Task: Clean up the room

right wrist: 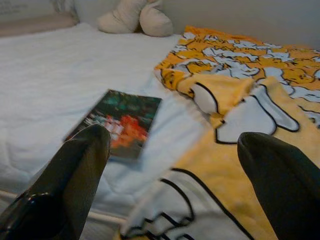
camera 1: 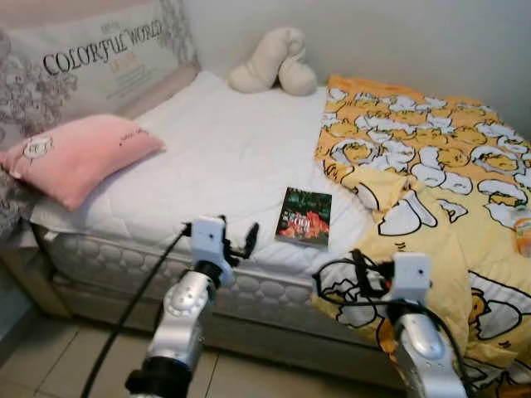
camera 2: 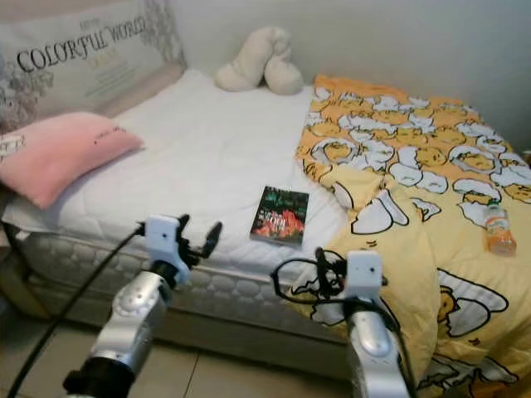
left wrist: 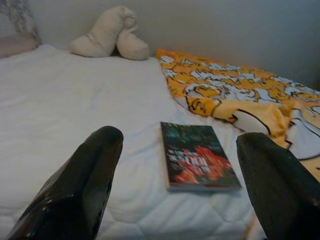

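- Two grippers raised before the bed's (camera 1: 249,290) near edge, both with fingers spread wide and grasping nothing: left gripper (camera 1: 241,242) over the mattress rim, right gripper (camera 1: 365,269) over the hanging fold of the yellow duck-print blanket (camera 1: 431,191).
- One paperback book (camera 1: 304,217) flat on the white sheet, close to the near edge, just beside the blanket's inner border.
- Lying ahead of both grippers and between them; framed between the fingers (left wrist: 75,190) in the left wrist view, slightly toward the right one.
- Long axis running roughly from near edge toward the wall, cover up.
- Probably an even reach for either arm, the left meeting bare sheet, the right crossing blanket.
- Elsewhere: orange drink bottle (camera 2: 498,228) on the blanket by the bed's right edge, pink pillow (camera 1: 75,157) at the left edge, cream plush toy (camera 1: 274,62) at the far edge.
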`<state>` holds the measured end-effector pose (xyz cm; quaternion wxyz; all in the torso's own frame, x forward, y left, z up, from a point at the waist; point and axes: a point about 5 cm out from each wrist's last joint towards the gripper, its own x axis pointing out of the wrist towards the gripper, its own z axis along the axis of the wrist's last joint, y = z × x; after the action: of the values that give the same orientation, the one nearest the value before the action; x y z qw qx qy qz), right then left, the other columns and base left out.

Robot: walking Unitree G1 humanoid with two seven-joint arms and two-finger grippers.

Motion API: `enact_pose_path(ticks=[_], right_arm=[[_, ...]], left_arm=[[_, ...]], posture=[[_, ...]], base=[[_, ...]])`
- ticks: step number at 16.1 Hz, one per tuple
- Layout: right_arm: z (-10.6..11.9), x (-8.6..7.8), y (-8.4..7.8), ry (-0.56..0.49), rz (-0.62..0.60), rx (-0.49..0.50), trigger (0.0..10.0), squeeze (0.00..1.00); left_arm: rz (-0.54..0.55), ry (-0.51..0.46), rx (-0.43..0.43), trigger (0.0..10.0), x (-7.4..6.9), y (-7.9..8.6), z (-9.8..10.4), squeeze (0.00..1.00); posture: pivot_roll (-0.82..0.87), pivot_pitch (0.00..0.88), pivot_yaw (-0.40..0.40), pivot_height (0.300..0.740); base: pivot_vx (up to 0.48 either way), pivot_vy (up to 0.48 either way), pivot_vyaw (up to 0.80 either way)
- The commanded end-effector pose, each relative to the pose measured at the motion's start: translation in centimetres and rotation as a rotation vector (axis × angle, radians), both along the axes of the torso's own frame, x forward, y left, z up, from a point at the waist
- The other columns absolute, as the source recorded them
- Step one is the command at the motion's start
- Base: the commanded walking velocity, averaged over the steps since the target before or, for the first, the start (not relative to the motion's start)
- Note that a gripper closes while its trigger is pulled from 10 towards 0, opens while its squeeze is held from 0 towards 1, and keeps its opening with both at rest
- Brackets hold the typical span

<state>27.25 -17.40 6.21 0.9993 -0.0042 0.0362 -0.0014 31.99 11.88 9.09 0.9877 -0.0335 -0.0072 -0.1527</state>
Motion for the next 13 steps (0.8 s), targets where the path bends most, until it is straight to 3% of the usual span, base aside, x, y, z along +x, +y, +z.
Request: enact_pose_path(ticks=[1,7,13], right_arm=[[0.33,0.44,0.28,-0.01,0.001,0.014,10.0,0.0],[-0.05,0.24,0.65,0.007,0.025,0.002,10.0,0.0],[-0.09,-0.02,0.28,-0.002,-0.013,0.023,10.0,0.0]], left_arm=[[0.006,0.008,0.008,10.0,0.13,0.23,0.0,0.0],[0.016,0.036,-0.015,10.0,-0.13,-0.07,-0.41,0.0],[0.008,0.012,0.017,10.0,-0.35,-0.04,-0.26,0.0]], posture=[[0.07,0.0,-0.031,0.74],[0.06,0.0,-0.033,0.74],[0.06,0.0,-0.03,0.74]], base=[[0.48,0.0,0.0],[0.48,0.0,0.0],[0.48,0.0,0.0]])
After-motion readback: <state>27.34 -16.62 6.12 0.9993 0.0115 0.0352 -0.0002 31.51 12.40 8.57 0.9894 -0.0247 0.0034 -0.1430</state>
